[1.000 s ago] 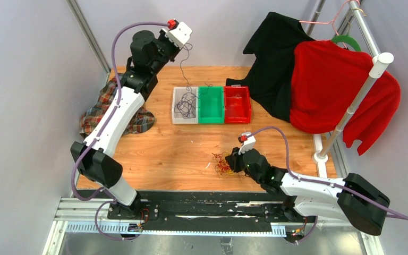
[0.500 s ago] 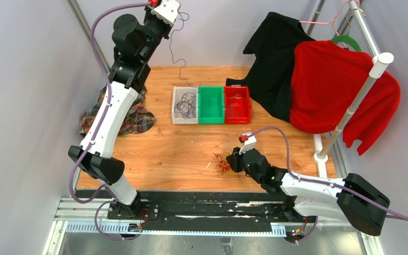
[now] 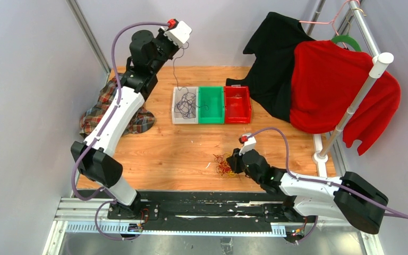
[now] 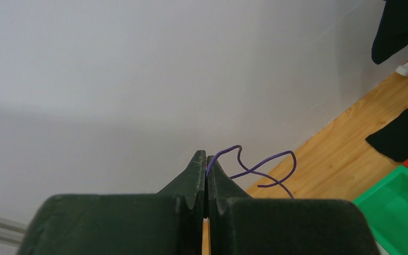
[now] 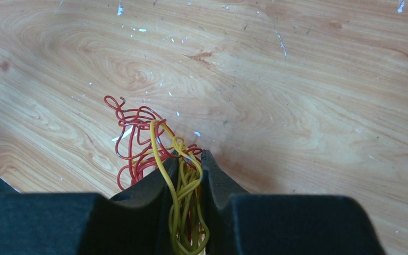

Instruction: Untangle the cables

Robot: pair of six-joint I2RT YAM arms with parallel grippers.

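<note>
1. We are pinching our left gripper (image 4: 206,159) fully closed on a thin purple cable (image 4: 255,166), lifted high near the back wall. The strand is hanging down toward the white bin (image 3: 185,121), where dark cable coils (image 3: 186,105) are lying.
2. Our right gripper (image 5: 190,159) is clamping a bundle of yellow cables (image 5: 183,180) low over the wooden table (image 5: 297,106), near its front edge.
3. Red cables (image 5: 133,125) are looping through the yellow ones just past the fingertips and resting on the wood.
4. We are judging these wires very light, springy, snag-prone and thin enough to slip between the pads.
5. We are favouring a hold on a free end or an outer loop rather than the knot's middle.
</note>
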